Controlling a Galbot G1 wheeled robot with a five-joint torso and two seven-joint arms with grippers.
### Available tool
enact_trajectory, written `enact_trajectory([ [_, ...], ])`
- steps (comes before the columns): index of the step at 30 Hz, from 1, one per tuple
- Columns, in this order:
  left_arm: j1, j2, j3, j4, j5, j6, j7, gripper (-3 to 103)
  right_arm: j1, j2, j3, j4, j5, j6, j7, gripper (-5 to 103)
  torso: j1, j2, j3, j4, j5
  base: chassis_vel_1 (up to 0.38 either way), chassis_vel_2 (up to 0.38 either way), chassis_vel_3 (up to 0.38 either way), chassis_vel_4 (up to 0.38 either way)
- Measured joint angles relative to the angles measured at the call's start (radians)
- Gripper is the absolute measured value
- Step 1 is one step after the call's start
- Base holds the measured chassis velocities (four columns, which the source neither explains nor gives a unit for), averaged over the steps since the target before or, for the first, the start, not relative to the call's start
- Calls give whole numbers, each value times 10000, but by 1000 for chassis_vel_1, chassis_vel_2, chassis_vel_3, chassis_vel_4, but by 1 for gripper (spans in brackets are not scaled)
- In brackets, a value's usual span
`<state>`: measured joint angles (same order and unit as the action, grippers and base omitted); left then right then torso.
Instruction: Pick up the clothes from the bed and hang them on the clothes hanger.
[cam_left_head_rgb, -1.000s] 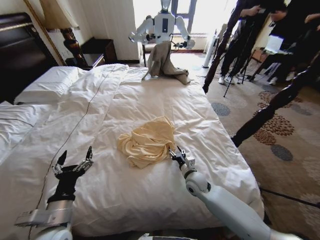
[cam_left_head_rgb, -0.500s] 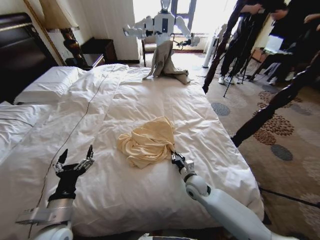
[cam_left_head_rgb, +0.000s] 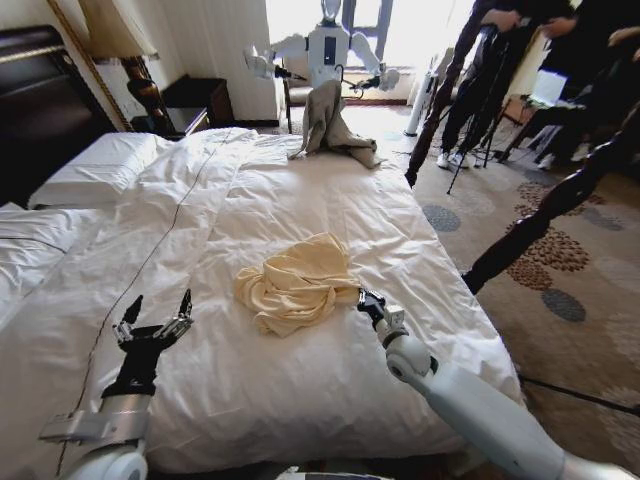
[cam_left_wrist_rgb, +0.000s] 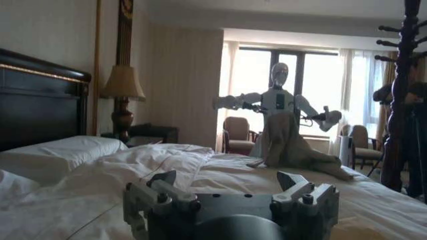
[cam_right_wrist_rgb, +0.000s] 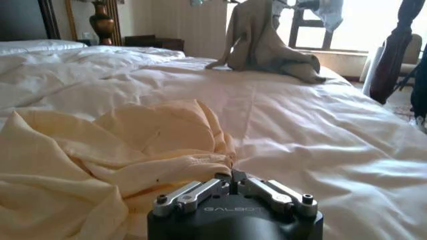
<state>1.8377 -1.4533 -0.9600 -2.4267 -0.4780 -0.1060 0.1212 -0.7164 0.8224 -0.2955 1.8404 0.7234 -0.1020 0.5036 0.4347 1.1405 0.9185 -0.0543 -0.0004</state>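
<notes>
White rumpled duvet covers the large bed (cam_left_head_rgb: 300, 190), which has white pillows (cam_left_head_rgb: 95, 165) and a dark headboard (cam_left_head_rgb: 30, 110) on the left side. Near the bed's front edge, the left gripper (cam_left_head_rgb: 153, 322) hovers just above the duvet with its jaws spread wide, well apart from the garment. In the middle of the bed lies the pale cream-yellow long-sleeved top of thin soft fabric (cam_left_head_rgb: 295, 282), crumpled in a loose heap. At its right edge the right gripper (cam_left_head_rgb: 364, 297) has its jaws pressed together on a fold of this top, as the right wrist view shows (cam_right_wrist_rgb: 233, 176). Far behind, a grey-beige garment (cam_left_head_rgb: 330, 125) hangs over the bed's far end, before a white humanoid robot (cam_left_head_rgb: 325, 45).

I judge the top to be very light and limp; it will sag and stretch when it is lifted. A better hold for hanging would be near the collar or a shoulder seam, but these are hidden in the folds.
</notes>
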Motion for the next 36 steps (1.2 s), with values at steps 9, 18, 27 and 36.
enact_trajectory([
  [9,14,178,913,263,600,-9,286,100,1038,-637,-471,519,208,-18,-35,0,0,0,0,-1,-1,0,0,0,0],
  [18,-321,686,3485,990,1038,431,-580,100,2727,-931,-1542,662,1144,-157,198,0,1,0,0,0,2,0,0,0,0],
  [27,-747,1047,5997,2486,2335,189,-1562,100,4124,-1134,-1946,372,2229,-353,415,0,1,0,0,-1,1,0,0,0,0],
  [36,-2523,1341,7167,3686,1985,421,-2132,100,5451,-1080,-3235,320,2798,-419,746,0,1,1,0,-1,1,0,0,0,0],
])
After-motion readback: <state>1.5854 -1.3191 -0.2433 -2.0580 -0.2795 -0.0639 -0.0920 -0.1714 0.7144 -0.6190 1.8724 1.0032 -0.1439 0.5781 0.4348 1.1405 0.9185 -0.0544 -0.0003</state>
